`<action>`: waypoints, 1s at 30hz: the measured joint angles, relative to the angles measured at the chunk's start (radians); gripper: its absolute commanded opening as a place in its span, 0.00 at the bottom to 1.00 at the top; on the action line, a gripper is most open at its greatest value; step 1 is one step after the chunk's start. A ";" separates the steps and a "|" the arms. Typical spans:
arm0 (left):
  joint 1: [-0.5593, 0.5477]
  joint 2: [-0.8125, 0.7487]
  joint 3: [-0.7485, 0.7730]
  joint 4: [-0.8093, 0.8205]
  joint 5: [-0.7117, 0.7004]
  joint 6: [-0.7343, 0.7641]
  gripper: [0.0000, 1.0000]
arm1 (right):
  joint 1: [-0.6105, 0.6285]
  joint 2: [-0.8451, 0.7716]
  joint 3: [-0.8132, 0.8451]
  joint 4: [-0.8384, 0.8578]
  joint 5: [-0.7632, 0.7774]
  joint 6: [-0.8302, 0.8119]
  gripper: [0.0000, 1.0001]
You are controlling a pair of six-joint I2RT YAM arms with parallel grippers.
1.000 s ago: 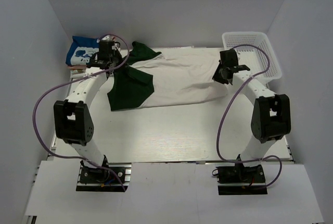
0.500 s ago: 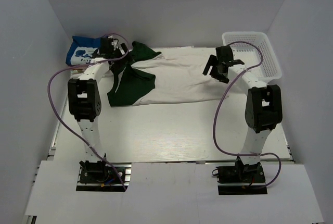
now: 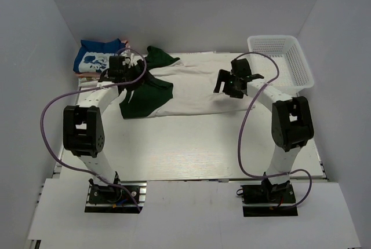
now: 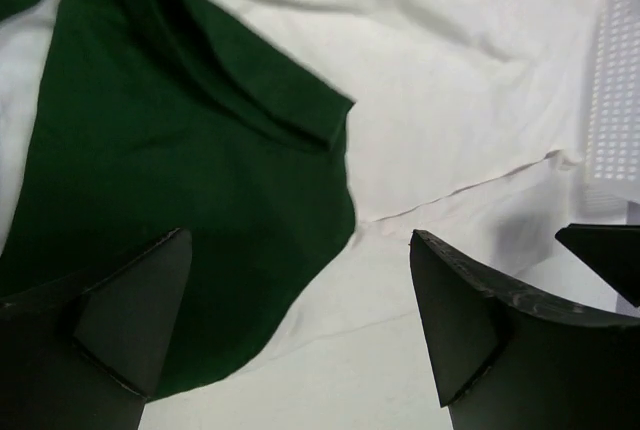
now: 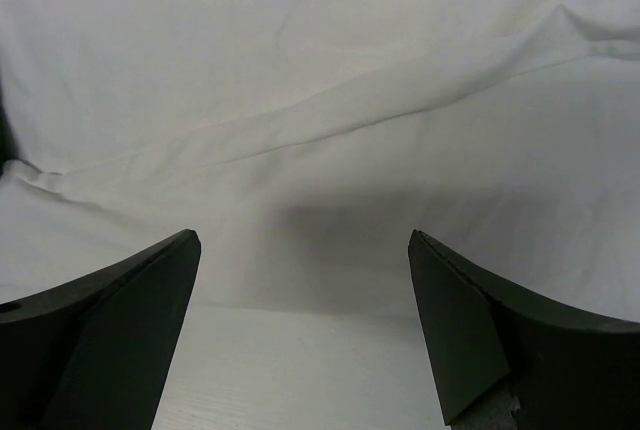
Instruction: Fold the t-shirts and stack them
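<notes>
A cream t-shirt (image 3: 200, 87) lies spread flat across the back of the table. Its dark green sleeves lie crumpled at its left end. My left gripper (image 3: 130, 72) hovers open above the green cloth (image 4: 180, 180), beside the cream cloth (image 4: 450, 80), holding nothing (image 4: 300, 320). Over the cream shirt's right part my right gripper (image 3: 228, 85) stands open. Its jaws (image 5: 300, 320) are wide apart above the shirt's near hem (image 5: 320, 100), with nothing between them. A blue printed t-shirt (image 3: 95, 58) sits folded on a pinkish one (image 3: 87, 75) at the back left.
A white mesh basket (image 3: 284, 58) stands at the back right corner, and its wall (image 4: 615, 100) shows in the left wrist view. Bare white table (image 3: 191, 145) lies in front of the shirts. Grey walls close in the sides and back.
Both grippers have gone from shut to open. The right gripper has moved left over the cream shirt. The left gripper has shifted slightly nearer, over the green sleeves.
</notes>
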 measured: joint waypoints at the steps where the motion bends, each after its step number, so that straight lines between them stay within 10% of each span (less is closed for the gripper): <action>1: -0.001 -0.002 -0.025 0.005 0.001 -0.001 1.00 | 0.005 0.021 0.002 0.002 -0.004 -0.006 0.90; 18: 0.025 -0.120 -0.470 0.105 -0.023 -0.108 1.00 | 0.040 -0.007 -0.233 0.138 0.029 -0.022 0.90; 30: 0.005 -0.977 -0.843 -0.399 -0.126 -0.306 1.00 | 0.188 -0.505 -0.690 0.019 0.050 -0.017 0.90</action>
